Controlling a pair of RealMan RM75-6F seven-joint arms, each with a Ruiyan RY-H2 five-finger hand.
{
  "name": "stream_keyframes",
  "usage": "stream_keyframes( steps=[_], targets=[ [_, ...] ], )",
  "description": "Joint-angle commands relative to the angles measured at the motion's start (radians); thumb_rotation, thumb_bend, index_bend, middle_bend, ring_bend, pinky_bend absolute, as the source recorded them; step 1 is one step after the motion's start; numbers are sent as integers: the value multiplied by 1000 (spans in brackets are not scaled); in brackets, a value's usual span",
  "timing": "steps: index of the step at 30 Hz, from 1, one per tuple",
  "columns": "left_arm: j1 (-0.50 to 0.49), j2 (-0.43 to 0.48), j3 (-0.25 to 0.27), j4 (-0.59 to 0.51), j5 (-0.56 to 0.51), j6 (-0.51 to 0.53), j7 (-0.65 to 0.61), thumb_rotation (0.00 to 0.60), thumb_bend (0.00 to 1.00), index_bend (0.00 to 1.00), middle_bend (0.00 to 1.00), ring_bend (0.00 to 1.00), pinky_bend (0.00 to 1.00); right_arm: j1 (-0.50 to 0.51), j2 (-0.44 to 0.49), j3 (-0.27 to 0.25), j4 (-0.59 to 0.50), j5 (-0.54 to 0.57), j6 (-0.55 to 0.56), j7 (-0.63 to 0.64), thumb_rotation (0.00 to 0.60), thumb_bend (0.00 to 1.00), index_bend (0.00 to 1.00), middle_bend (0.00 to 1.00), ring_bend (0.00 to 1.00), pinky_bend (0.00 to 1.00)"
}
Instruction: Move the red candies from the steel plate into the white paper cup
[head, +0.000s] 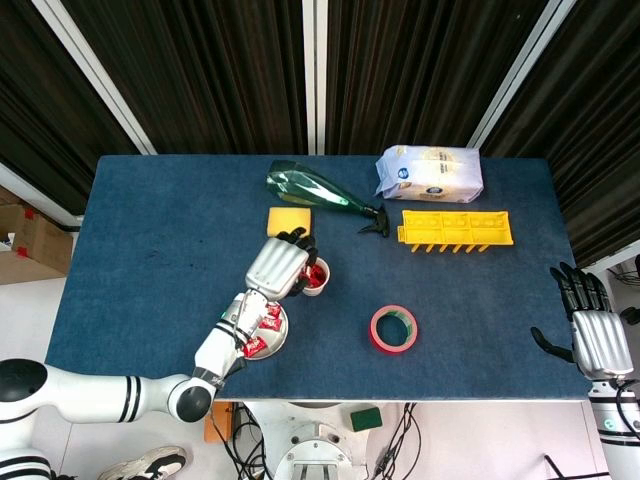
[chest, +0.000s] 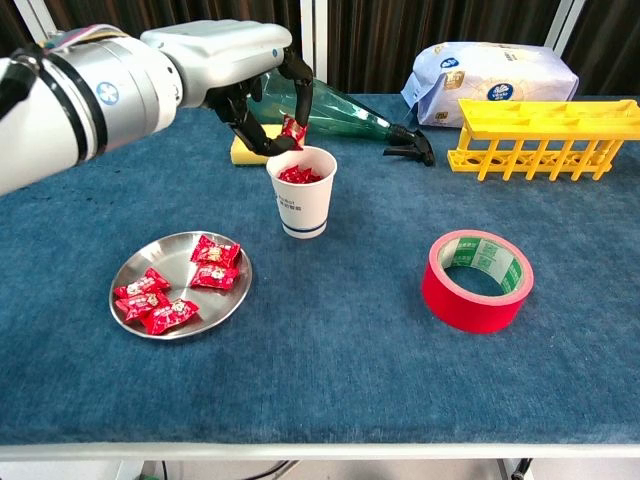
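Observation:
My left hand (chest: 245, 75) hovers just above the white paper cup (chest: 302, 200), pinching one red candy (chest: 293, 130) over its rim; the head view shows that hand (head: 280, 267) covering the cup's left side. The cup (head: 315, 280) holds several red candies (chest: 298, 175). Left of it, the steel plate (chest: 232, 292) carries several more red candies (chest: 170, 297), partly hidden by my forearm in the head view. My right hand (head: 594, 335) rests open off the table's right edge, far from both.
A red tape roll (chest: 477, 279) lies right of the cup. Behind it are a yellow sponge (head: 289, 222), a green spray bottle (chest: 330, 102) on its side, a yellow rack (chest: 540, 137) and a white bag (chest: 492, 70).

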Motion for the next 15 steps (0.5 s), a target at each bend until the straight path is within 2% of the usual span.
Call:
stream_keyframes(
  steps=[1, 3, 7, 10, 15],
  targets=[
    [-23, -32, 5, 44, -28, -4, -10, 600, 326, 530, 277, 142, 319, -1, 1, 0, -1, -1, 2, 3, 600, 238, 0, 0, 0, 0],
    [-28, -41, 12, 63, -39, 1, -11, 600, 323, 485, 277, 142, 319, -2, 2, 0, -1, -1, 3, 4, 600, 238, 0, 0, 0, 0],
    [-34, -41, 25, 74, -55, 14, -10, 600, 293, 307, 266, 142, 320, -1, 2, -1, 0, -2, 1, 5, 600, 238, 0, 0, 0, 0],
    [-30, -29, 37, 58, -42, 23, -21, 600, 288, 255, 265, 141, 320, 0, 1, -1, 0, -1, 0, 2, 600, 238, 0, 0, 0, 0],
    [-13, 9, 65, -4, -3, 53, -33, 600, 287, 245, 265, 142, 321, 1, -1, 0, 0, 1, -3, -4, 600, 238, 0, 0, 0, 0]
  ],
)
